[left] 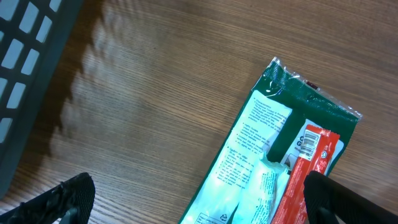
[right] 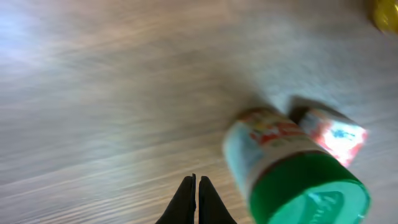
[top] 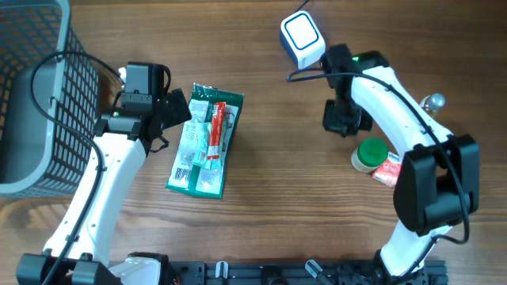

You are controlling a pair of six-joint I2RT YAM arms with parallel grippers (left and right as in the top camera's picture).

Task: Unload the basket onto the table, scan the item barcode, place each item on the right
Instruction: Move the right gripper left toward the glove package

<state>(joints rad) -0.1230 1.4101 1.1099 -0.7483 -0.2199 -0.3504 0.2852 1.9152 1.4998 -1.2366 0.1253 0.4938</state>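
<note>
Wood tabletop (top: 285, 198), green packet (top: 188, 147), illegible print

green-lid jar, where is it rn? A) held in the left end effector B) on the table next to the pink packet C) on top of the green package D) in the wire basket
B: the jar sits on the table right beside the pink packet, and the right end effector near it is shut with nothing between its fingers.
</note>
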